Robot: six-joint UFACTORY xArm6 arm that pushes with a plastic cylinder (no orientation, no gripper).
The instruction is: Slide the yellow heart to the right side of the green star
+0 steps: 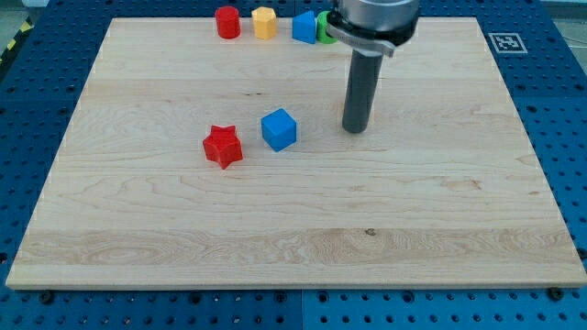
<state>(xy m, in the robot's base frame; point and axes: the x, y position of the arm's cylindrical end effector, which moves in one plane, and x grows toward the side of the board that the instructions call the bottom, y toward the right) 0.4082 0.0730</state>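
My tip (356,130) rests on the table (440,211) a little above its centre, with no gripper on the rod; the blue cube (279,128) and red star (222,146) lie to the left of my tip; along the top edge sit a red cylinder (227,22), a yellow block (264,22), a blue block (304,27) and a green block (324,27), partly hidden by the arm, its shape unclear.

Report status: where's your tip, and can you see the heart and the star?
My tip down on board, right of blue cube. Yellow block at top edge, shape unclear. Green block half hidden behind my arm. Blue block sits between them.
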